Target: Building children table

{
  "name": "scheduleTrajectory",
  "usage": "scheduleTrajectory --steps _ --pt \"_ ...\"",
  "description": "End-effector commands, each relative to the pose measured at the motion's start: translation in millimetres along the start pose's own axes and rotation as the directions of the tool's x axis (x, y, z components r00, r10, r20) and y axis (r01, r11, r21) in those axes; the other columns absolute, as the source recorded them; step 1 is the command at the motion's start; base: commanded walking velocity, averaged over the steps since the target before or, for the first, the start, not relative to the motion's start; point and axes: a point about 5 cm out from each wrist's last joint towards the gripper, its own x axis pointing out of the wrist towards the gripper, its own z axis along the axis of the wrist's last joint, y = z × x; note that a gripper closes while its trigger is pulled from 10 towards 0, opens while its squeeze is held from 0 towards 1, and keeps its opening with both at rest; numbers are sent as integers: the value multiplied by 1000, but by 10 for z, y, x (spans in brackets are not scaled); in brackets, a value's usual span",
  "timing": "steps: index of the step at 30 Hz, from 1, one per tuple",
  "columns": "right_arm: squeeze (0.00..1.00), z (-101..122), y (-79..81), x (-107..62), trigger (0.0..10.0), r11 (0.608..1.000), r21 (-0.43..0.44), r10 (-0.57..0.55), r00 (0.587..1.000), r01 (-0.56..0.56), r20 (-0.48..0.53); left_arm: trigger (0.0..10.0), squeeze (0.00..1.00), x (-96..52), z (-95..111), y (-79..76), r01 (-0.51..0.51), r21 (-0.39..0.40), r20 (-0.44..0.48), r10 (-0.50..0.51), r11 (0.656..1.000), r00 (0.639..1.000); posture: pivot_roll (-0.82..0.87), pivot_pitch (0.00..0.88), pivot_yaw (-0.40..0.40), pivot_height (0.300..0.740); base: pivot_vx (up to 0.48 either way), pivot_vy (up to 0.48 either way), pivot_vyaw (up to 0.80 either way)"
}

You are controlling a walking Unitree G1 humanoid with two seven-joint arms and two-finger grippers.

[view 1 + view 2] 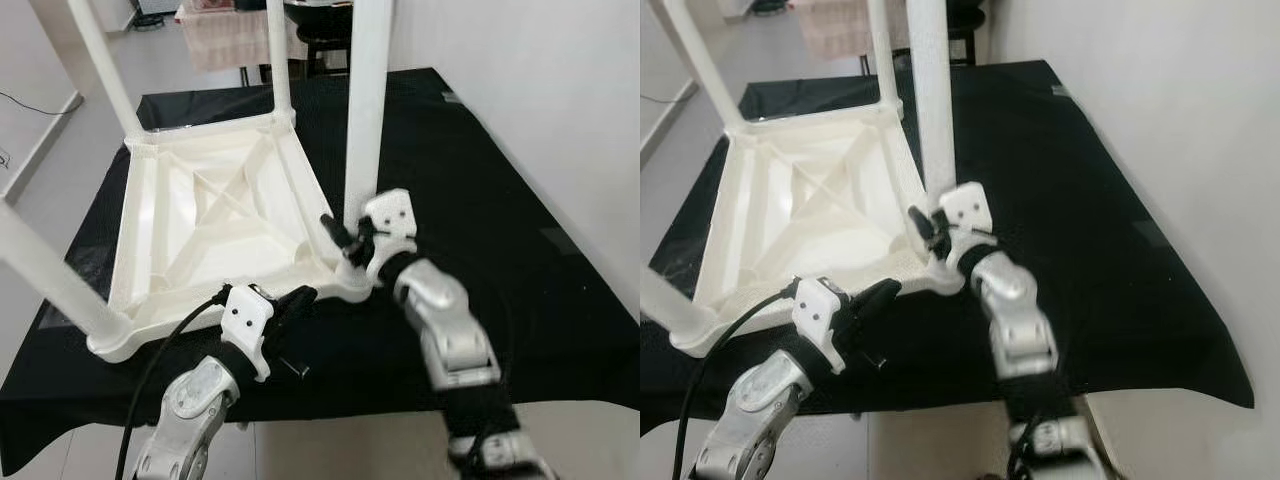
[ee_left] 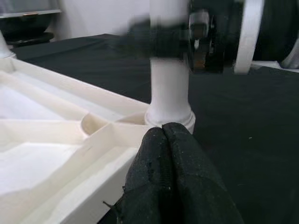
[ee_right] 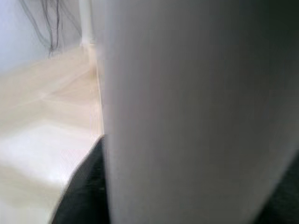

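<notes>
A white plastic children's table (image 1: pixel 215 215) lies upside down on a black cloth (image 1: pixel 500 200), with its legs pointing up. My right gripper (image 1: pixel 350 240) is shut around the base of the near right leg (image 1: pixel 365 100), just above its socket. That leg (image 3: pixel 196 107) stands close in the right wrist view, with a black finger (image 3: pixel 81 196) beside it. My left gripper (image 1: pixel 303 296) is shut, its tips touching the table's near rim close to that same corner. The left wrist view shows the left gripper (image 2: pixel 163 133) pressed together in front of the leg's socket (image 2: pixel 169 116).
Three more legs stand up at the far left (image 1: pixel 105 65), far right (image 1: pixel 278 55) and near left (image 1: pixel 50 280) corners. A white wall runs along the right. A cloth-covered table (image 1: pixel 235 35) stands behind. A black cable (image 1: pixel 160 360) hangs by my left arm.
</notes>
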Motion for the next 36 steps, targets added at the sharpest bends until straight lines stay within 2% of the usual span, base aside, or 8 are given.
scheduleTrajectory --steps 1,2,7,8,21,22,24,36 --pt "682 -57 30 18 10000 999 28 37 999 -36 -39 10000 0 -23 -55 0 -5 -6 -30 5 1000 1000 14 123 3 740 0 0 0" --pt "1000 21 32 36 10000 996 49 80 997 -80 -14 10000 0 -20 -54 -4 -5 -7 -29 5 1000 1000 11 122 3 740 0 0 0" --pt "1000 183 36 51 10000 974 18 223 974 -224 44 10000 0 -13 -54 -11 0 -14 -28 0 1000 1000 11 119 3 740 0 0 0" --pt "0 264 14 46 10000 948 -20 320 944 -319 77 10000 0 -9 -55 -16 3 -18 -27 -3 1000 1000 11 117 2 740 0 0 0" --pt "0 480 -108 135 10000 690 -43 721 681 -723 125 10000 0 3 -61 -47 0 -17 -26 -1 1000 1000 31 103 -13 740 0 0 0" --pt "0 491 -99 148 1882 671 -29 737 662 -741 134 10000 0 3 -62 -50 0 -17 -27 0 1000 1000 35 102 -11 740 0 0 0" --pt "0 489 -87 158 0 642 -14 761 635 -767 134 10000 0 4 -63 -53 0 -17 -27 -1 1000 1000 36 102 -12 740 0 0 0" --pt "0 318 -189 170 0 727 -11 684 722 -687 103 10000 0 6 -73 -68 0 -21 -29 -1 1000 1000 29 101 -21 740 0 0 0"
